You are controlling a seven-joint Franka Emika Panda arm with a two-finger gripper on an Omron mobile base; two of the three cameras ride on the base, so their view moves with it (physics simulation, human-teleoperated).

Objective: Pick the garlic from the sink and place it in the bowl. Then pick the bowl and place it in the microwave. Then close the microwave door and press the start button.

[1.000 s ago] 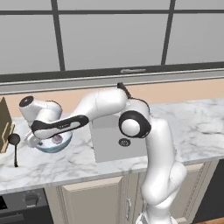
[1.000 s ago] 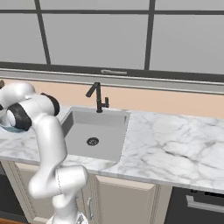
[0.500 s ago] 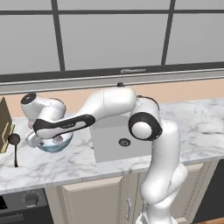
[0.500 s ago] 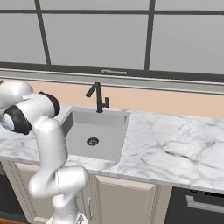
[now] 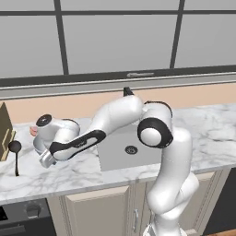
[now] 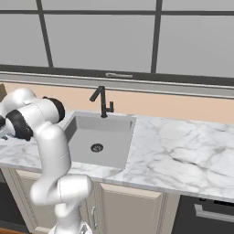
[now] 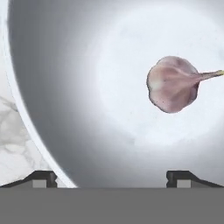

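Garlic [image 7: 173, 84] lay loose in bowl [image 7: 65, 65], gripper [image 7: 111, 176] fingers apart over rim (empty); a shallow rim grasp risked tipping it out.

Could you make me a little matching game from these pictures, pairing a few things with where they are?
Things:
1. garlic
2. faucet
3. drain
4. ladle

Places:
A. at the back edge of the sink
B. in the sink's floor
C. inside the bowl
D. on the counter at the far left of the left base view

Pairs: 1-C, 2-A, 3-B, 4-D
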